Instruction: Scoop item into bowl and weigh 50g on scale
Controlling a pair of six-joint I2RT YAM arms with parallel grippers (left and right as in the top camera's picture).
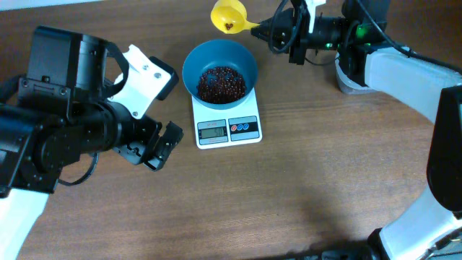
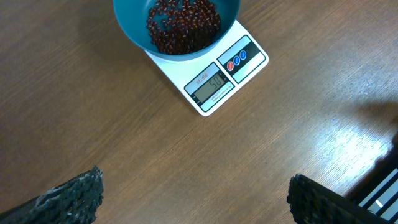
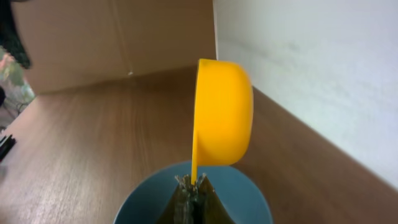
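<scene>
A: Where are the beans (image 1: pixel 221 83)?
B: Heaped in the bowl (image 1: pixel 193 61), which sits on the scale (image 1: pixel 227 119). A few lie in the yellow scoop (image 1: pixel 216 13), just beyond the bowl's far rim.
A: And the grippers?
B: The right gripper (image 1: pixel 267 28) is clamped on the scoop's handle, at the back, just right of the middle. The left gripper (image 1: pixel 164 144) hangs left of the scale, jaws spread wide, holding nothing.

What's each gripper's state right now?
Left gripper: open, holding nothing.
Right gripper: shut on the handle of the yellow scoop.
</scene>
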